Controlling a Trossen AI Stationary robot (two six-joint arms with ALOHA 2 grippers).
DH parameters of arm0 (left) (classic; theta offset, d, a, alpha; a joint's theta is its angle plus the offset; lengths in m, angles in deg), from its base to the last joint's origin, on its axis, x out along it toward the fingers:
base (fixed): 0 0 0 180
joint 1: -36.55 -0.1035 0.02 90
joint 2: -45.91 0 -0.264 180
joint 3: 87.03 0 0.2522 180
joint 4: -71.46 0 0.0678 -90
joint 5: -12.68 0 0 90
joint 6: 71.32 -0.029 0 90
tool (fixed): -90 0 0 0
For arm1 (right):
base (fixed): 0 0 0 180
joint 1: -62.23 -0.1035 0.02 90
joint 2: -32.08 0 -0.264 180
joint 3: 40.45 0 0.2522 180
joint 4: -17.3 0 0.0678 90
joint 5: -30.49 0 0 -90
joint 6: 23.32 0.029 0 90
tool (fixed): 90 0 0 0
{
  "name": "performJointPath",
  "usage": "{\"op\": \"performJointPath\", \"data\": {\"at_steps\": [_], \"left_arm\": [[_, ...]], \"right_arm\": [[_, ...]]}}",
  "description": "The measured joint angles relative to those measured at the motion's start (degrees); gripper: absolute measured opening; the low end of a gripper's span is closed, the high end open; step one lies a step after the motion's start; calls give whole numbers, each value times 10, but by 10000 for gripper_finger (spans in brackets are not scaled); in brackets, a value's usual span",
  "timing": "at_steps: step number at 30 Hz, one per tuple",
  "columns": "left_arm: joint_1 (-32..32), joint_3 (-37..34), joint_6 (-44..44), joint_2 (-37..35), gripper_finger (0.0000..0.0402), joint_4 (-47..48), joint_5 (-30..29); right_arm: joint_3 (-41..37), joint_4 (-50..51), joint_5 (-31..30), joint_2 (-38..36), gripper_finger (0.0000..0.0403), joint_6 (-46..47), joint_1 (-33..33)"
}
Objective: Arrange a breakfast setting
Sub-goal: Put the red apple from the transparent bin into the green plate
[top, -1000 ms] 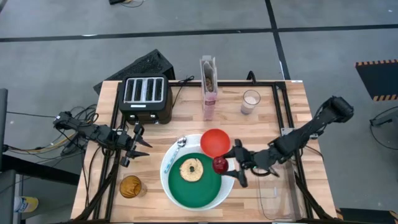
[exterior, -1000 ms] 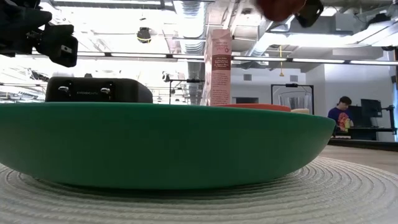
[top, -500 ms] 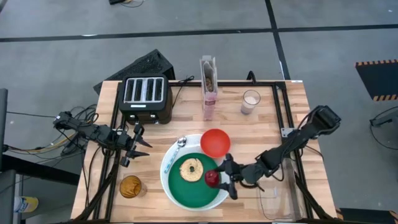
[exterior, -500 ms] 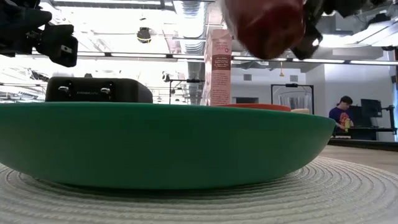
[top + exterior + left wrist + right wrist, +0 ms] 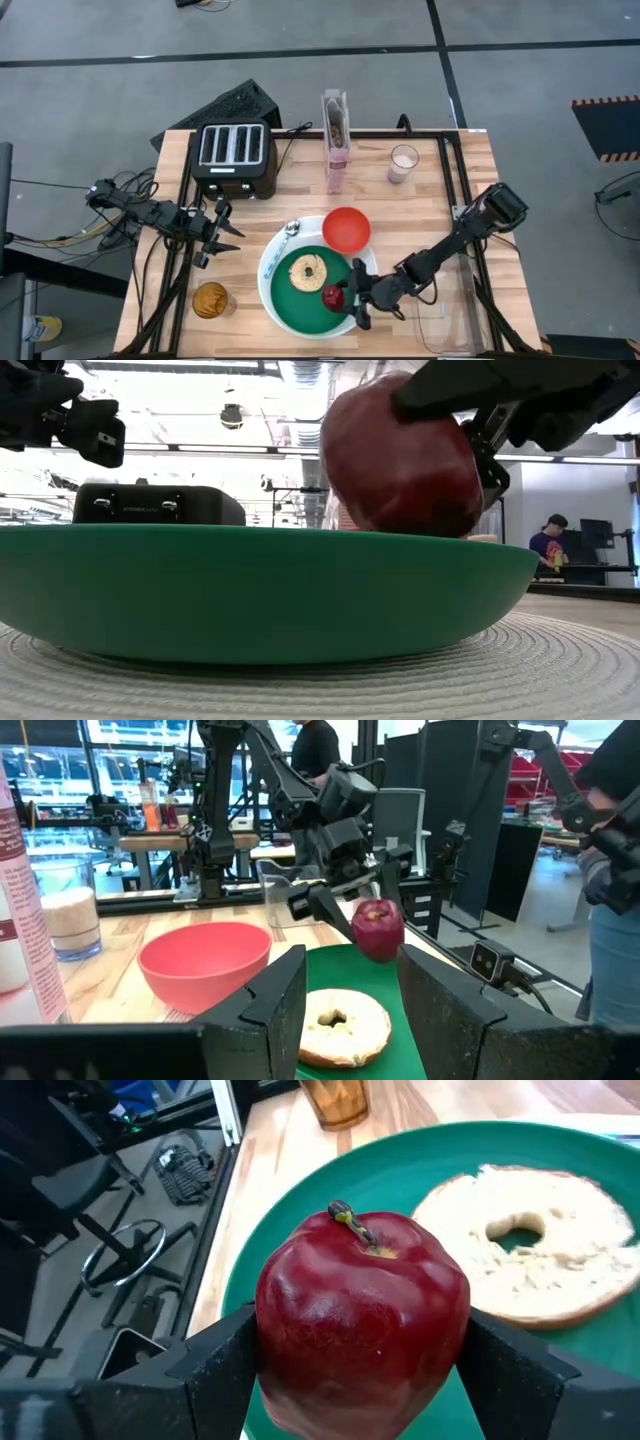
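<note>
My right gripper [image 5: 347, 303] is shut on a dark red apple [image 5: 332, 296] over the near right part of the green plate [image 5: 305, 305]. The green plate lies on the large white placemat [image 5: 271, 268] and carries a toasted bagel [image 5: 307, 271]. A red bowl [image 5: 346, 229] sits on the white placemat's far right rim, a metal spoon [image 5: 287, 234] on its far left. The pink cereal box [image 5: 336, 140] stands at the far edge. My left gripper [image 5: 232, 237] is open and empty, left of the plate. My right gripper pinches the apple's two sides [image 5: 280, 1330] between its two fingers [image 5: 215, 1355], coming level from the table's right. The apple sits upright, stem up, just above the green plate [image 5: 260, 590]; whether its underside touches the plate, I cannot tell.
A black toaster [image 5: 234, 155] stands at the far left. A glass with white contents [image 5: 403, 163] stands at the far right. A glass of amber drink [image 5: 210, 299] stands near left of the plate. A clear container [image 5: 440, 320] sits at the near right edge.
My right gripper has carried the apple from beside the red bowl toward the table's near edge and left, and down, to just over the green plate beside the bagel. It stays shut on the apple.
</note>
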Motion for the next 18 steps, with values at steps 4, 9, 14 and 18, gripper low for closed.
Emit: {"op": "performJointPath", "data": {"at_steps": [4,9,14,18], "left_arm": [[0,0,0,0,144,0,0],[0,0,0,0,144,0,0],[0,0,0,0,144,0,0],[0,0,0,0,144,0,0]], "right_arm": [[3,-1,0,17,317,-3,1],[3,-6,-1,36,317,-16,2],[3,-11,-1,39,318,-19,5],[3,-10,-6,39,323,-39,9]]}}
